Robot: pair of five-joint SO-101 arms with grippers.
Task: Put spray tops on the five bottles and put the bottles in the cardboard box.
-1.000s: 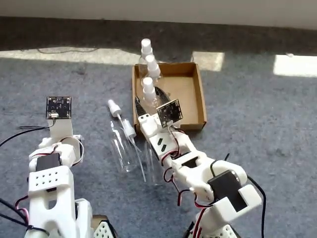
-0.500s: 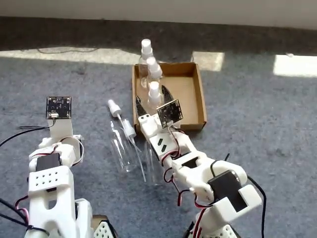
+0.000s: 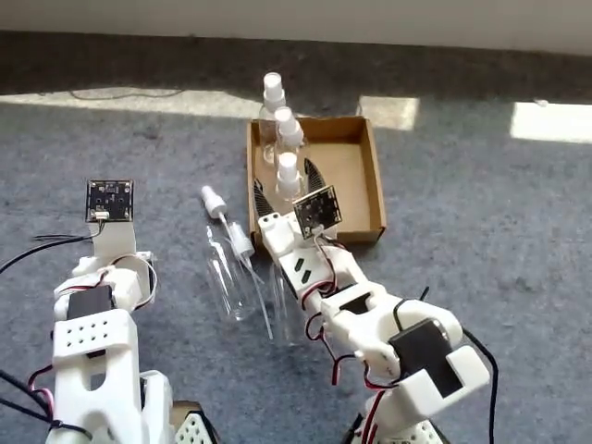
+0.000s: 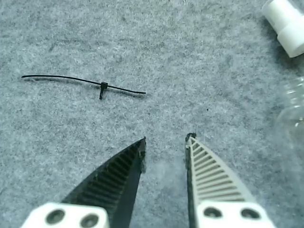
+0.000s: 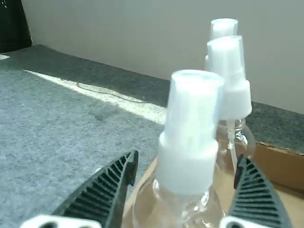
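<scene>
- Your right gripper [image 5: 187, 159] is stretched out over the cardboard box [image 3: 344, 171], its ridged jaws wide either side of the upright, clear, white-capped bottle [image 5: 189, 123] inside.
- Your left gripper [image 4: 166, 140] hangs narrowly parted above the grey carpet [image 4: 95, 38].

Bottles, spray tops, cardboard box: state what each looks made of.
Bottles: clear and glossy, probably plastic, possibly glass; the carpet shows through them. Spray tops: opaque white, smooth, plastic by the look. Cardboard box: brown, matt cardboard with thin folded walls.

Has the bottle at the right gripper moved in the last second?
Yes. The bottle has shifted slightly toward the near wall of the box.
</scene>
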